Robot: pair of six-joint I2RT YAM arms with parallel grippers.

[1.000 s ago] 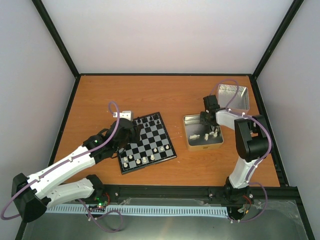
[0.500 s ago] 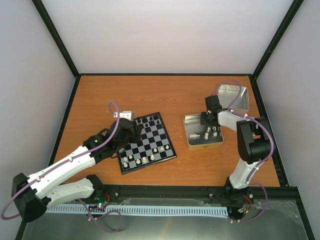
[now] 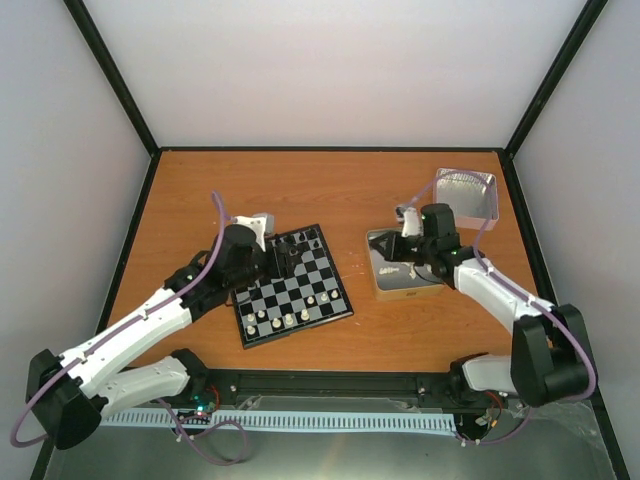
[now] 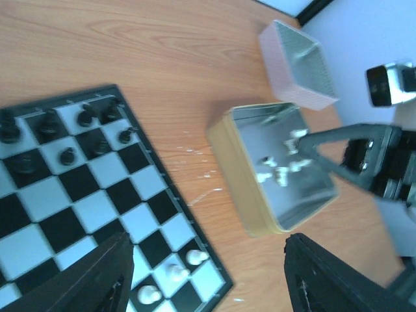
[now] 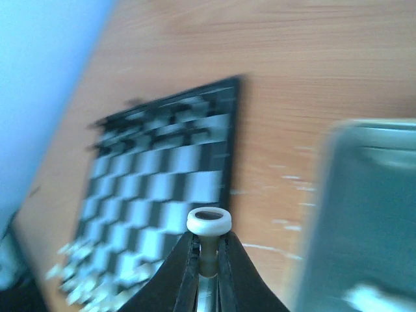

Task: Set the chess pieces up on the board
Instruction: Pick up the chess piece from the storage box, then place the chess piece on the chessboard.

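DESK: What's the R gripper [image 5: 208, 250] got?

PHOTOG: One white piece [image 5: 208, 224], jaws closed tight on its stem. A round rimmed end pokes past the fingertips; can't tell if that's base or head. It hangs over the far-left corner of the tin [image 3: 410, 293], on the side facing the board [image 3: 300, 290].

DESK: L gripper [image 4: 208, 240]?

PHOTOG: Fingers spread, nothing btwn them, above the board's far-left corner by the black pieces [image 3: 300, 243].

DESK: Rest of the set?

PHOTOG: A row of white pieces [image 3: 285, 320] stands along the board's near edge. A few more lie loose in the tin.

DESK: How will it handle?

PHOTOG: Prob. v. light, hard, slick plastic, far smaller than a finger. It looks apt to twist or pop out under a squeeze. Best hold is the narrow waist, as here, w/ the base left free to land flat on a square.

DESK: Vs. the shot a sec ago?

PHOTOG: Then the R gripper was down in the tin's middle among the loose pieces. Now the arm has swung round and lifted one clear. The L gripper has edged further over the board and opened wider.
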